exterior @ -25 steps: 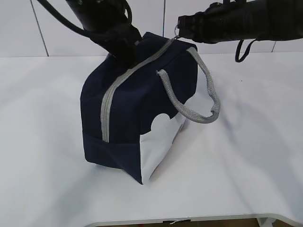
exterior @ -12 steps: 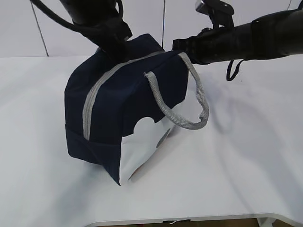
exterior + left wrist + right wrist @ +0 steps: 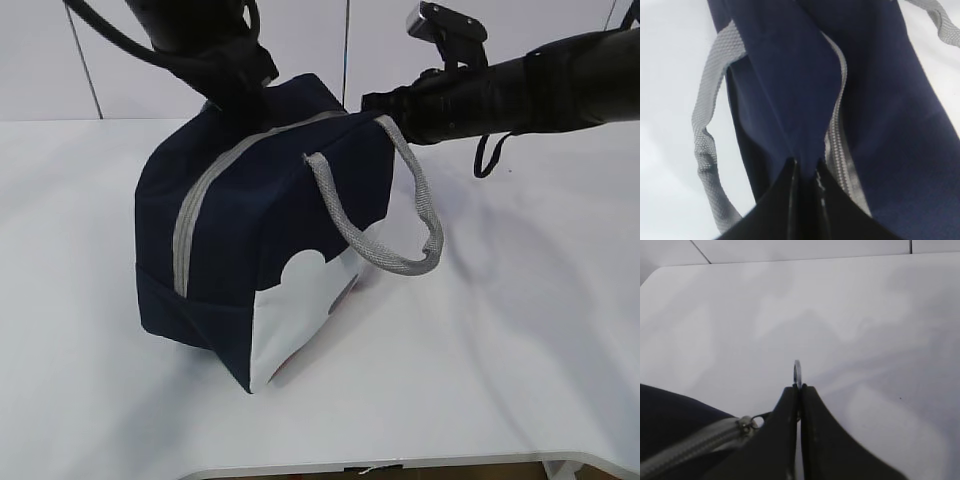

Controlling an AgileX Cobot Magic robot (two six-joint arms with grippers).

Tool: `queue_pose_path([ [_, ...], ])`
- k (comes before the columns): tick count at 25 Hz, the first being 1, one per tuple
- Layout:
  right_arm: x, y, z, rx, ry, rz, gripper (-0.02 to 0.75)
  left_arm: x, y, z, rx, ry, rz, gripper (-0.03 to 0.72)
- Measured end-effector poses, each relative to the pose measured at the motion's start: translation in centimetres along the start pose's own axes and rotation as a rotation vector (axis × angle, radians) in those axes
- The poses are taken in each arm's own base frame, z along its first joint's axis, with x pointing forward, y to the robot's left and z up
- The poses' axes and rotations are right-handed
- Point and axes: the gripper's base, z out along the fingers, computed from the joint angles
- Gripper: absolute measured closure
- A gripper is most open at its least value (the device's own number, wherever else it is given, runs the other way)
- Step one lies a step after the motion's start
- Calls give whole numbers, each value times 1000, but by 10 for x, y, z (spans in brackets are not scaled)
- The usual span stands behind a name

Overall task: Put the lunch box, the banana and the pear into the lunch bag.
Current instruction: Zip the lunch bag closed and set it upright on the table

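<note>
Now the bag, navy with a white corner panel, sits left of centre on the white surface, its grey zipper running closed along the top and down the near end. Compared with a second ago, the bag has swung and slid to the left, and the zipper looks shut along its whole visible length, so closing seems to be at or near its end. Neither box, banana nor pear is visible; they are presumably inside, though no view shows that.

One grey handle droops over the near side. The left fingers are closed, pinching a fold of navy fabric beside the zipper. The right fingers are closed on the metal ring pull.

The exterior view shows the whole bag but hides both grips behind the arms. Only the left wrist view shows the fabric pinch and the far handle; only the right wrist view shows the ring and slider.
</note>
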Motion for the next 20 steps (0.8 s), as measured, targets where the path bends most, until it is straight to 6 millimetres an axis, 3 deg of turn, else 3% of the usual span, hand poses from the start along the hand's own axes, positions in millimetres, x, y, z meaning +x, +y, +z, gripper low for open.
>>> queue_pose_path([
  [13,2,2,0,-41,15,-14,702,0,-1,10,27,24,-8,694],
  [20,2,2,0,-40,16,-20,442,0,-1,10,29,27,-8,694],
])
